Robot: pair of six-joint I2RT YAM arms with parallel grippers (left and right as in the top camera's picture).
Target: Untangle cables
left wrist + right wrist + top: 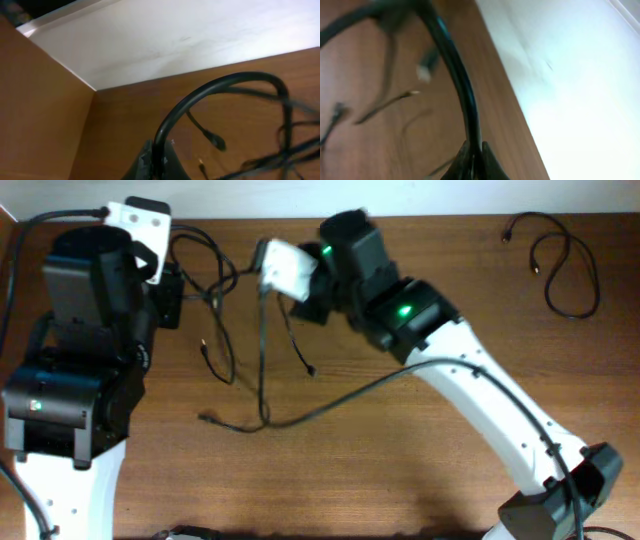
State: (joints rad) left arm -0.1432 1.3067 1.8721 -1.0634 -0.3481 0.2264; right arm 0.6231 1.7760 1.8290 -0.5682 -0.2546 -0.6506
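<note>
Clearly both arms meet over the upper left part of the brown wooden table (380, 470), where the tangle of thin black cables (262, 360) lies. In the overhead view the tangle spreads from the top edge of the frame down towards the centre, with several loose ends trailing on the wood.

The left gripper (172, 298) sits at the left edge of the tangle, in the upper left of the frame. In the left wrist view its claw (156, 161) is clenched on a strand of the tangle (200, 93), which rises from the fingers at the bottom centre and arcs over to the right. Thinner strands and a small plug lie blurred on the wood in the lower right of that frame.

The right gripper (265, 260), on the white and black arm that reaches in from the lower right, is at the top centre of the overhead frame, at the upper right of the tangle. In the right wrist view its claw (476, 159) is pinched tight on another strand (463, 85), which runs up from the bottom centre and bends off to the upper left. More cable ends lie blurred at the left.

A separate looped black cable (594, 275) lies by itself in the upper right corner of the overhead view, well apart from the tangle. A pale flat surface (175, 45) borders the table's far edge.
</note>
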